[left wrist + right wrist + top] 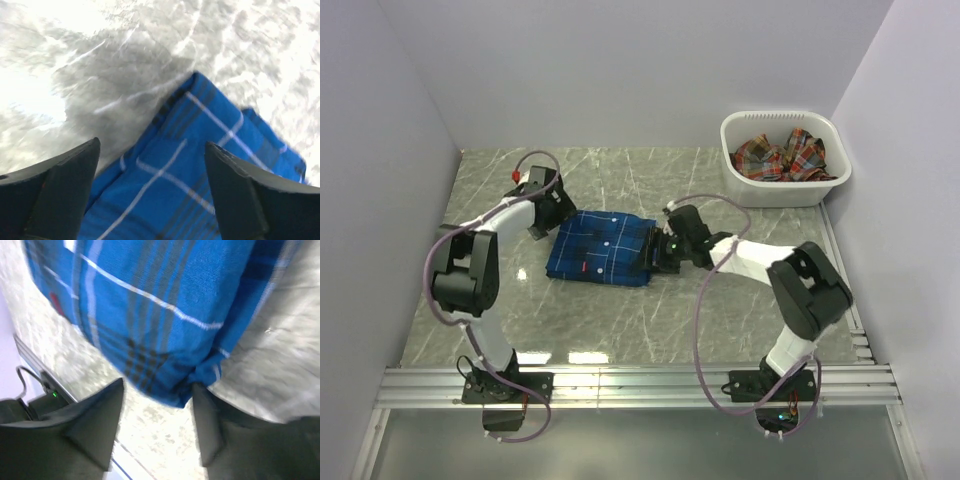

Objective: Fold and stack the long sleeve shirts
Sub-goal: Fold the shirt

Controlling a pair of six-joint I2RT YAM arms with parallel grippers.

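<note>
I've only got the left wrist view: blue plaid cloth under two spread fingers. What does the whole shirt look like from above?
Observer: The blue shirt lies folded into a compact rectangle on the table.
Operator: Where's the other arm?
Observer: The right gripper sits at the shirt's right-hand edge in the top view, fingers apart at a corner of the cloth.
Operator: Any more shirts to fold?
Observer: A red-orange plaid shirt lies crumpled in the white basket at the far right corner.
</note>
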